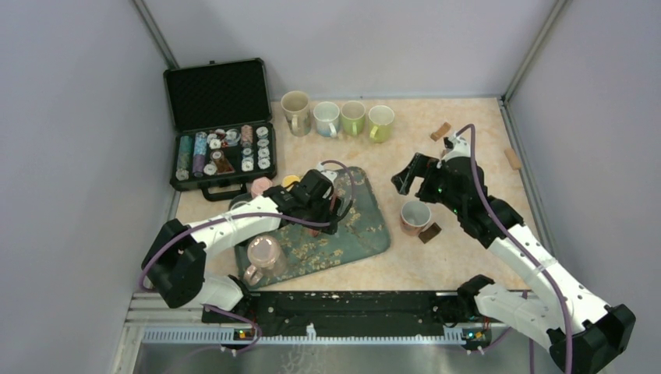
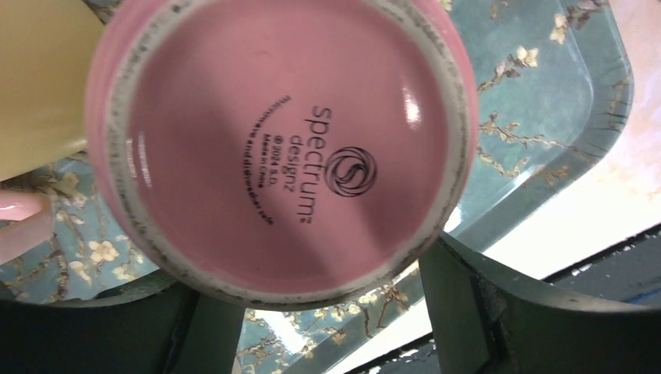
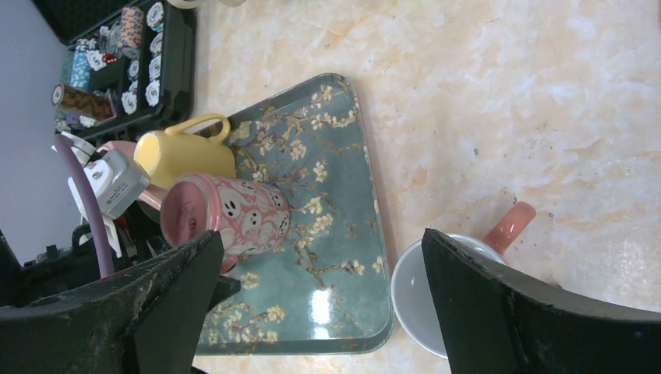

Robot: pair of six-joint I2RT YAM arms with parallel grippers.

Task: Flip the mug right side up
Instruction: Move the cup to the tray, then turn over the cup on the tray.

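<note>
A pink mug [image 2: 288, 148] with white ghost faces [image 3: 242, 214] stands upside down on the blue-green flowered tray [image 1: 366, 234], its printed base turned up at the left wrist camera. My left gripper [image 1: 316, 209] reaches down over it. One finger [image 2: 483, 304] is near the rim on the right and the other [image 2: 117, 327] is near the left side, and the jaws are still closing on the mug. My right gripper [image 1: 411, 175] hovers open to the right of the tray, with nothing between its fingers [image 3: 514, 312].
A yellow mug [image 3: 183, 156] stands right beside the pink one. Another upturned mug [image 1: 263, 253] sits at the tray's near left corner. A white mug with a pink handle [image 1: 415, 216] is upright on the table under my right gripper. Behind stand a row of mugs [image 1: 337, 118] and a chip case [image 1: 220, 125].
</note>
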